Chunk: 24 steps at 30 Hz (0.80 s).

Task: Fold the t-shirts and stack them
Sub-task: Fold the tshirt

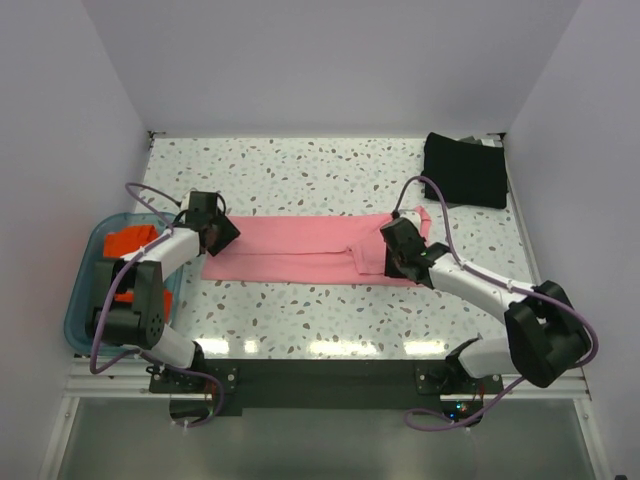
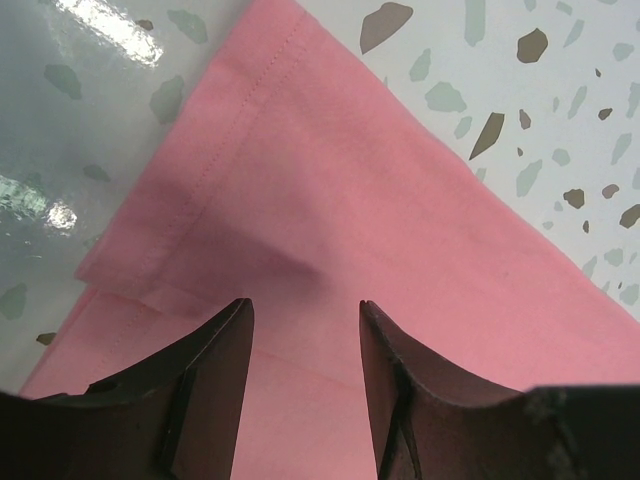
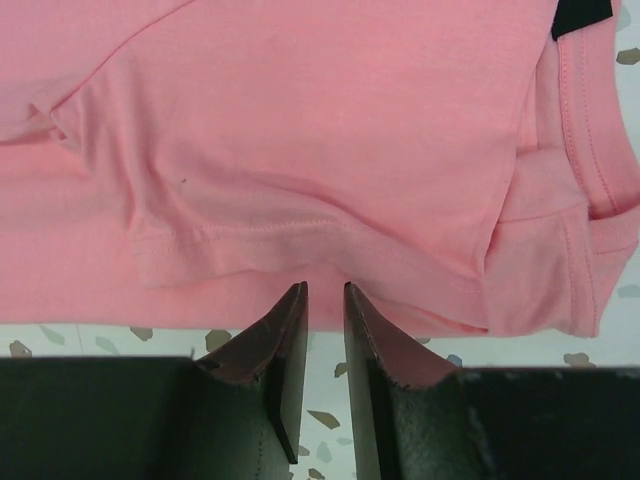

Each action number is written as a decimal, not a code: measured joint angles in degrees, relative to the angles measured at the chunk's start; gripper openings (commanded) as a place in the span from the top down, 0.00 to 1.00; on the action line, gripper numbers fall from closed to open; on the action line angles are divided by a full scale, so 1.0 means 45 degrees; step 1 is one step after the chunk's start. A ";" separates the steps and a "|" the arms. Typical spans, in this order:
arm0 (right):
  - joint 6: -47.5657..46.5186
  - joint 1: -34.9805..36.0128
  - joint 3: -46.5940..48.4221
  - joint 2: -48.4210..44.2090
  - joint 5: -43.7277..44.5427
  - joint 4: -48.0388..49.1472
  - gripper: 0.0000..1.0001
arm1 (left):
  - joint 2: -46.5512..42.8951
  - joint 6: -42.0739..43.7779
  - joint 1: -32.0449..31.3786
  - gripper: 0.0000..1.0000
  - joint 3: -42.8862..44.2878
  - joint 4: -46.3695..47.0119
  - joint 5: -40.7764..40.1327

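Observation:
The salmon-pink t-shirt (image 1: pixel 300 250) lies folded into a long strip across the middle of the table. My left gripper (image 1: pixel 222 235) hovers over its left end, open, with only cloth (image 2: pixel 400 230) under the parted jaws (image 2: pixel 305 305). My right gripper (image 1: pixel 398 268) is at the strip's near edge by the collar end. Its jaws (image 3: pixel 325 288) stand a narrow gap apart, tips at the hem of the shirt (image 3: pixel 300 150), bare table showing between them. The dark neck label (image 3: pixel 580 15) shows at the top right. The black t-shirt (image 1: pixel 465 170) lies folded square at the back right.
A translucent blue tub (image 1: pixel 85 310) stands off the table's left edge with orange cloth (image 1: pixel 130 240) in it. White walls close in the table on three sides. The arm bases sit on the rail at the near edge (image 1: pixel 320 375).

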 measured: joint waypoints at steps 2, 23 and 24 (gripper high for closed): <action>0.0024 0.0000 0.0126 0.0000 0.0024 -0.0131 0.73 | 0.0000 0.0010 -0.0024 0.47 0.0019 -0.0010 0.0049; 0.1083 -0.0578 -0.0374 0.1496 -0.0437 0.1593 0.74 | 0.0510 -0.0194 -0.0767 0.45 0.0374 -0.0408 -0.1370; 0.1180 -0.0631 -0.0413 0.1438 -0.0515 0.1617 0.74 | 0.0529 -0.0243 -0.0767 0.45 0.0350 -0.0432 -0.1477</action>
